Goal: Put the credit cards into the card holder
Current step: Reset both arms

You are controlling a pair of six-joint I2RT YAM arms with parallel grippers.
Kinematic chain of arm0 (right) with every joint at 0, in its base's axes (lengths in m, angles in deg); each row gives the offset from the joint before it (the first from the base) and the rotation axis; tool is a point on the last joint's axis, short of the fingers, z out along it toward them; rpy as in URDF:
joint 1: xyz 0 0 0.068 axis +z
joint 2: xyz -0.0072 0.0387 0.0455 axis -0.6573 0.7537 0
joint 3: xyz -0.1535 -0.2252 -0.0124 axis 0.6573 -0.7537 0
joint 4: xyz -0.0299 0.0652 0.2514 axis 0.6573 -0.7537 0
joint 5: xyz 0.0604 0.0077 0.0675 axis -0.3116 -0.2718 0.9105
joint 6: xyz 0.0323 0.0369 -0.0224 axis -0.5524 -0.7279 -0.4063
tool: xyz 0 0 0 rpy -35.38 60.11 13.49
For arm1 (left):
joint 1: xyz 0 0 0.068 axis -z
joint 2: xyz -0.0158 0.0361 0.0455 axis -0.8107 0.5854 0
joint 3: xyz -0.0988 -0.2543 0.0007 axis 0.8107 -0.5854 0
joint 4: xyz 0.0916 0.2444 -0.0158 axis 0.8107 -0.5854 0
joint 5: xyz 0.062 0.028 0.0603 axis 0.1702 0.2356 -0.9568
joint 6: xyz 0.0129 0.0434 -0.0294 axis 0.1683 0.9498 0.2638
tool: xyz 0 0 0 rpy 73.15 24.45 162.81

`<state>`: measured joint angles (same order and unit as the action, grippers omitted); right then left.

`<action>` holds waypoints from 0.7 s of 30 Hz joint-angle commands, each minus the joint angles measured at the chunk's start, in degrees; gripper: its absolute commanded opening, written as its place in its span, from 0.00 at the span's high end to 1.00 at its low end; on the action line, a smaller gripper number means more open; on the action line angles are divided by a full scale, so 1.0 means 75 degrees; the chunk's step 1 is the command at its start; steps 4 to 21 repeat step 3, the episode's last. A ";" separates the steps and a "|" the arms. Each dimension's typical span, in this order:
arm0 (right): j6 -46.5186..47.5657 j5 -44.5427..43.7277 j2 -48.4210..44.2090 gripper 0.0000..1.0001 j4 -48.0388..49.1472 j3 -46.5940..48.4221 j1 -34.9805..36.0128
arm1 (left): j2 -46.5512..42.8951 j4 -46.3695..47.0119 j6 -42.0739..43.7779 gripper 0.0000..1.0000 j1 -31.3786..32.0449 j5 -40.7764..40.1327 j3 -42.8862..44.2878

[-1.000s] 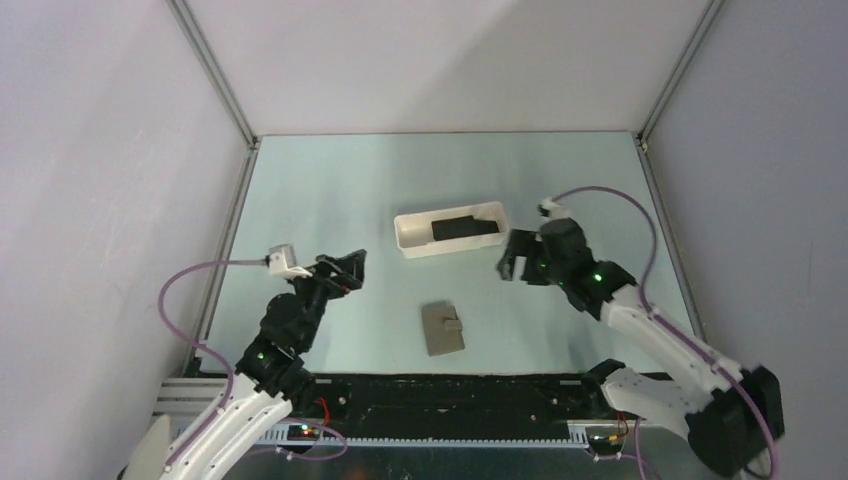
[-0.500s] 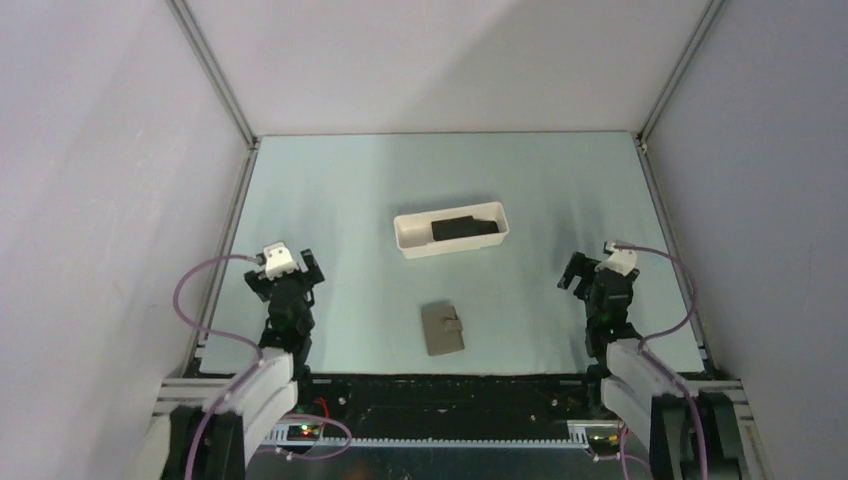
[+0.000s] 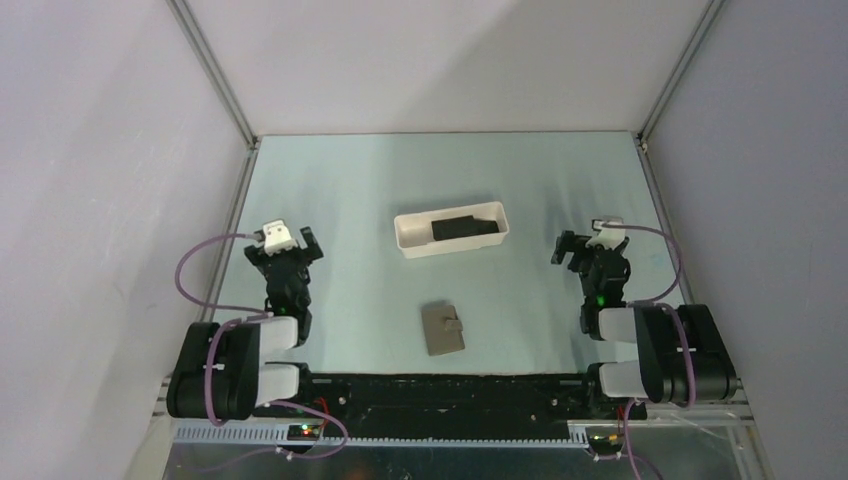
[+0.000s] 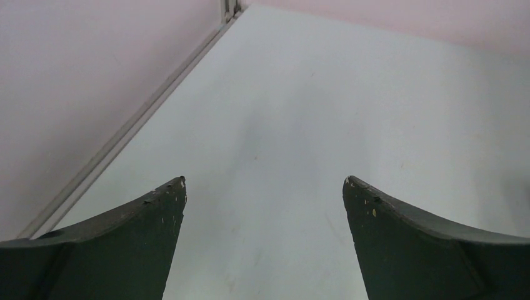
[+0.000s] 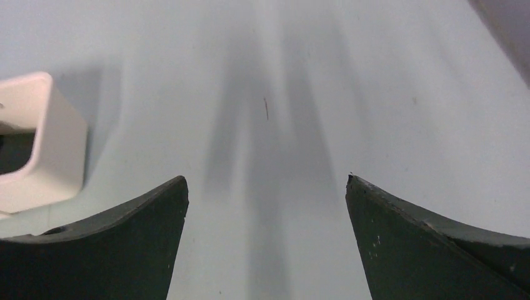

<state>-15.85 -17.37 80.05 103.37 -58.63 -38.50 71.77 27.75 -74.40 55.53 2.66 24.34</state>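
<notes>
Pincers (image 4: 264,181) (image 5: 267,178) agape; credit cards (image 3: 465,225) in tray (image 3: 452,246)

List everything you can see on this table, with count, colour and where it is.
cards: at least one, exact count unclear, black, lying in the tray
tray: one, white, mid-table
card holder: one, grey-brown, closed, flat on the table, nearer the arms than the tray and apart from it
table: one, pale blue-green
left gripper: one, dark, open, empty, over bare table at the near left
right gripper: one, dark, open, empty, near right, to the right of the tray
</notes>
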 commanded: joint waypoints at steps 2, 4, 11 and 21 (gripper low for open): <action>0.0175 0.0260 -0.0028 0.01 0.0361 0.0270 -0.0084 | 0.0043 0.0097 0.0313 0.00 0.0090 0.0062 0.0395; 0.0179 0.0293 -0.0015 0.01 0.0364 0.0284 -0.0095 | 0.0023 0.0105 0.0315 0.00 0.0085 0.0061 0.0378; 0.0179 0.0293 -0.0015 0.01 0.0364 0.0284 -0.0095 | 0.0023 0.0105 0.0315 0.00 0.0085 0.0061 0.0378; 0.0179 0.0293 -0.0015 0.01 0.0364 0.0284 -0.0095 | 0.0023 0.0105 0.0315 0.00 0.0085 0.0061 0.0378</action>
